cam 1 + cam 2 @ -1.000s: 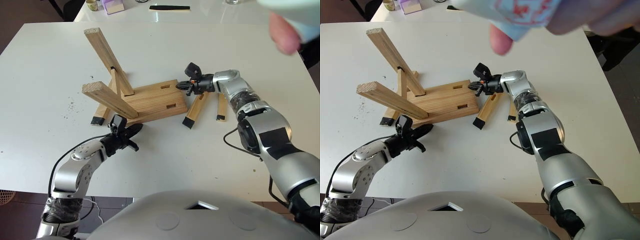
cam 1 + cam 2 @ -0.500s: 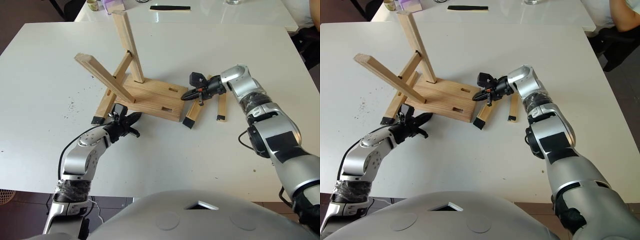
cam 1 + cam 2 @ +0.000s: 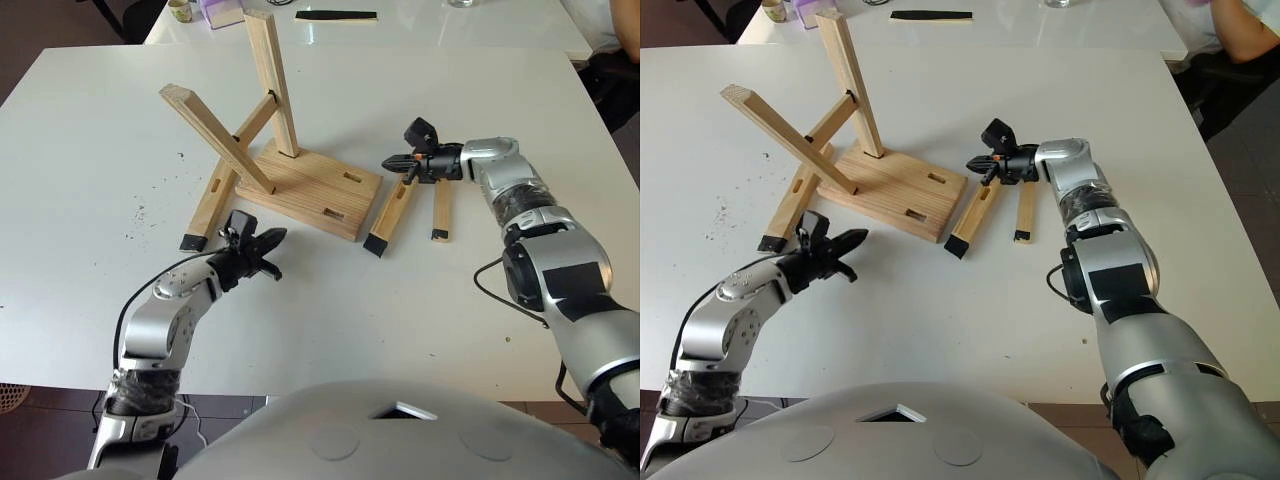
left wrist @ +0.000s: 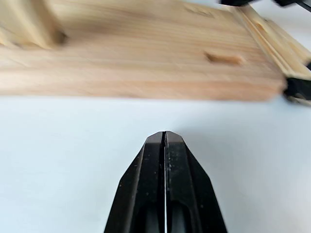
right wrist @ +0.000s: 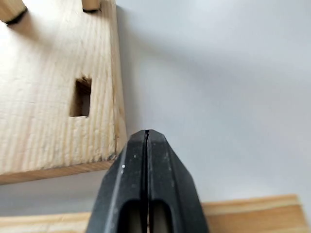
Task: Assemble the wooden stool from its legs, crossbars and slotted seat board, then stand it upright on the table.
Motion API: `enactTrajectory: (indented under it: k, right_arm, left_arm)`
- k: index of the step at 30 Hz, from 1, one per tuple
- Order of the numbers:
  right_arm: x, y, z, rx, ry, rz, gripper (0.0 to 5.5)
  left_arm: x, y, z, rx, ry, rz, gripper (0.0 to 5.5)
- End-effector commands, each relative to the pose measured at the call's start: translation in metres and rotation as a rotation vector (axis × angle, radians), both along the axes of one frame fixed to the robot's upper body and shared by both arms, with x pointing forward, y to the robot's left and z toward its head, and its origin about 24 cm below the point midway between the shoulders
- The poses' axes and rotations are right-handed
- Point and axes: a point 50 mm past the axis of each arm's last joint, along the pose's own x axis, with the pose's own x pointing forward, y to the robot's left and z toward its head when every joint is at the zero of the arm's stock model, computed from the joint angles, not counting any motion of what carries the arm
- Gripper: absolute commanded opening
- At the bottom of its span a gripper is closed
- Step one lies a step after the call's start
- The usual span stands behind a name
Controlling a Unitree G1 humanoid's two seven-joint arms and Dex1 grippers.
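A: Looking at the seat board (image 3: 322, 190), what's different from a second ago?

B: It lay flat then too, but turned at a different angle, with its two fitted legs pointing off toward 10 o'clock. Now it lies flat mid-table, slots up. One leg (image 3: 272, 80) stands nearly straight and the slanted leg (image 3: 213, 133) leans toward 10 o'clock, with a crossbar (image 3: 255, 115) between them.

A: And the arms?

B: The right gripper (image 5: 146, 135) was against the board's 3 o'clock end. It has drawn back and sits just off that end, fingers pressed together and holding nothing. The left gripper (image 4: 165, 138) has eased away from the near edge to about 7 o'clock of the board. It is also closed and empty.

A: So the board was turned and let go?

B: That's my reading. It rests on the table (image 3: 520, 90) on its own.

A: What's left?

B: Plenty. A third leg (image 3: 204, 207) lies against the board's 8 o'clock corner. At 3 o'clock a loose leg (image 3: 390, 212) and a short bar (image 3: 441, 208) lie side by side, not fitted. Two slots near the 3 o'clock end look empty.

A: What does that mean for the task?

B: The half-built stool now sits steady with its slots facing up, likely ready for the next leg. Standing it upright comes much later.
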Motion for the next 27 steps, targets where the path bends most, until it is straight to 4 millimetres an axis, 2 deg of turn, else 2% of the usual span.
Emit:
enactTrajectory:
  k: [1,7,15,27]
  right_arm:
    - [-0.003,0.004,-0.010,-0.011,0.019,-0.015,0.01]
    - [-0.010,0.010,-0.001,0.045,0.089,0.207,0.01]
    - [-0.030,0.017,-0.006,0.044,0.214,0.498,0.01]
    - [-0.053,0.021,-0.005,0.240,0.317,0.540,0.01]
  left_arm:
    - [0.002,-0.012,-0.004,0.007,0.025,-0.063,0.00]
    - [0.018,-0.003,-0.010,0.049,0.006,-0.016,0.00]
    - [0.030,-0.004,-0.007,0.049,-0.033,-0.030,0.00]
    - [0.022,-0.013,-0.010,0.023,-0.024,-0.059,0.00]
